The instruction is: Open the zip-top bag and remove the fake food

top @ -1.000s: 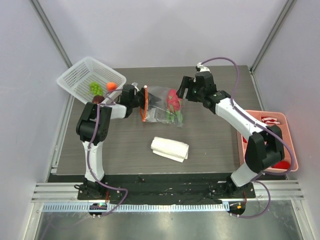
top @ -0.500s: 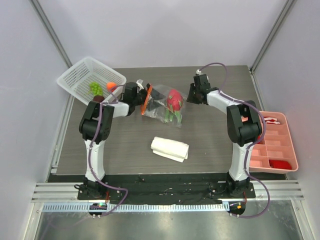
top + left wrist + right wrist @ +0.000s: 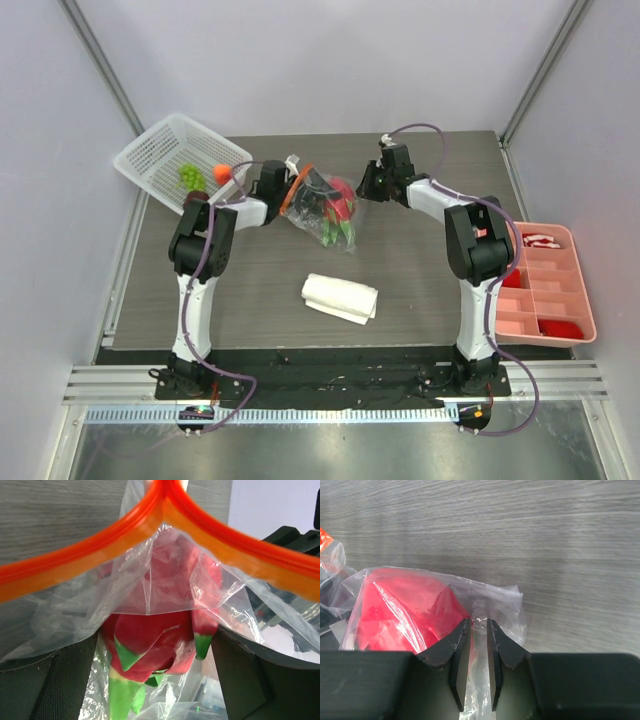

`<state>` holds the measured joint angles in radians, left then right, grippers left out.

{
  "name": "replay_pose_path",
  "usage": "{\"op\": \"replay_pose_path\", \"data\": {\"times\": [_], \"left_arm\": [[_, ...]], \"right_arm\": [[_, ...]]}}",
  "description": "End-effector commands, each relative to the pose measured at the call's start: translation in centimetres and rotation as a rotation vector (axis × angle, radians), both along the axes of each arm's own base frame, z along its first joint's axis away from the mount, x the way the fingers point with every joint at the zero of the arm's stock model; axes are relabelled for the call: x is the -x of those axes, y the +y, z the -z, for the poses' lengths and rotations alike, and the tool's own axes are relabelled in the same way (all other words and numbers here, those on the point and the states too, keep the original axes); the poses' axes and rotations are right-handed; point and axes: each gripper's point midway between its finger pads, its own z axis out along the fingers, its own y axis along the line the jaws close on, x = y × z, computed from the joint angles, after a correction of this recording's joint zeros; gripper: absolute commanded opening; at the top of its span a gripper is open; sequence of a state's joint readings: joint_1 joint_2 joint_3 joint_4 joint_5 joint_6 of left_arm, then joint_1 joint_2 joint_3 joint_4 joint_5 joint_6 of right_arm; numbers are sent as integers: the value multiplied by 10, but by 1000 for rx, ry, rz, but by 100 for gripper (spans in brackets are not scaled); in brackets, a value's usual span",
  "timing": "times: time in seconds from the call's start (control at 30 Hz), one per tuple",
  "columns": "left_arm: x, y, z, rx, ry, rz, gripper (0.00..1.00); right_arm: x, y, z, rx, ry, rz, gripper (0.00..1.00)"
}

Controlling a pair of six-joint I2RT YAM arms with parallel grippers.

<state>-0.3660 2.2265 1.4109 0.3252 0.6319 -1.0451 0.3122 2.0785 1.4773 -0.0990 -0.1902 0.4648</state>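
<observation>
Since right arm swung in, my right gripper point(image 3: 479, 630) clamps closed end of clear crinkly zip-top bag point(image 3: 322, 208); left gripper point(image 3: 155, 650) splayed at mouth. Red-pink plastic dragon fruit point(image 3: 150, 630) likely ready for tipping out.

The right pincer point(image 3: 479, 626) has moved in and pinched the zip-top bag point(image 3: 322, 212).

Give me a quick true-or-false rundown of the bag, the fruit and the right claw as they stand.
1. The zip-top bag's zipper strip is parted. True.
2. The dragon fruit lies outside the bag. False: it is inside the bag.
3. The right claw pinches the bag's plastic. True.
4. The green grapes are inside the bag. False: they lie in the white basket.
</observation>
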Motion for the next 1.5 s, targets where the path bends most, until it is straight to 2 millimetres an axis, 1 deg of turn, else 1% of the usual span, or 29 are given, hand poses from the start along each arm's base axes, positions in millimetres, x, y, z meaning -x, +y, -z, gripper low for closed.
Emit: {"op": "replay_pose_path", "data": {"times": [0.0, 0.07, 0.1, 0.17, 0.27, 0.3, 0.37, 0.4, 0.43, 0.47, 0.5, 0.53, 0.6, 0.63, 0.67, 0.73, 0.83, 0.93, 1.0, 1.07, 1.1, 1.13, 1.2, 1.27, 1.3, 1.33, 1.37, 1.4, 1.47], "left_arm": [[-12, -2, 0, -86, -70, 7, 91], [-15, -5, -3, -75, -76, 16, 90], [-14, -8, 3, -70, -66, 23, 90], [-12, -15, 4, -44, -49, 38, 89], [-12, -22, 6, -5, -55, 41, 84], [-13, -24, 3, 16, -62, 37, 75], [-15, -25, 2, 21, -66, 34, 63], [-18, -25, 1, 26, -72, 26, 51], [-18, -25, -3, 30, -81, 22, 45], [-20, -24, -5, 29, -88, 10, 36], [-20, -24, -7, 31, -92, 10, 32], [-19, -23, -8, 32, -91, 8, 30], [-20, -18, -12, 28, -98, -5, 10], [-17, -16, -9, 20, -91, -8, 10], [-17, -13, -13, 18, -99, -12, 9], [-12, -11, -7, 6, -85, -8, 9], [-6, -10, -13, 13, -96, 7, 18], [-1, -7, -17, -13, -128, 22, 39], [-1, -6, -17, -40, -144, 44, 63], [-1, -7, -18, -49, -157, 62, 84], [-3, -7, -20, -57, -172, 69, 87], [-4, -8, -17, -65, -174, 70, 90], [-7, -8, -17, -73, -196, 72, 92], [-10, -9, -16, -68, -215, 67, 93], [-11, -9, -17, -65, -226, 64, 94], [-13, -11, -17, -56, -240, 59, 96], [-14, -12, -16, -56, -242, 53, 96], [-16, -13, -18, -48, -253, 49, 96], [-20, -13, -20, -17, -276, 22, 96]], "right_arm": [[-2, 36, -22, -140, -18, -89, 26], [1, 40, -21, -165, -2, -94, 27], [2, 41, -19, -173, 6, -100, 27], [3, 47, -22, -206, 15, -112, 26], [3, 52, -22, -224, 19, -123, 26], [5, 54, -24, -229, 24, -139, 26], [8, 54, -24, -221, 38, -146, 26], [7, 53, -25, -211, 32, -151, 26], [7, 51, -28, -203, 26, -154, 27], [7, 49, -30, -187, 23, -149, 27], [9, 44, -30, -161, 30, -138, 28], [7, 34, -27, -109, 20, -100, 33], [9, 23, -36, -80, 8, -70, 39], [10, 15, -34, -60, 12, -43, 46], [11, 9, -41, -54, 6, -25, 48], [12, -6, -39, -42, 13, 26, 53], [4, -27, -44, -32, -12, 103, 53], [-11, -30, -49, -30, -36, 116, 52], [-25, -27, -48, -24, -47, 104, 50], [-31, -22, -42, -32, -21, 81, 46], [-37, -12, -52, -60, -37, 40, 44], [-39, -9, -40, -64, -15, 30, 43], [-47, -7, -44, -60, -37, 16, 43], [-51, -5, -40, -56, -39, 9, 43], [-55, 0, -47, -76, -54, -16, 43], [-56, 4, -47, -84, -50, -35, 43], [-56, 7, -34, -88, -18, -46, 43], [-59, 10, -37, -96, -21, -51, 43], [-58, 14, -30, -112, 0, -67, 43]]}}
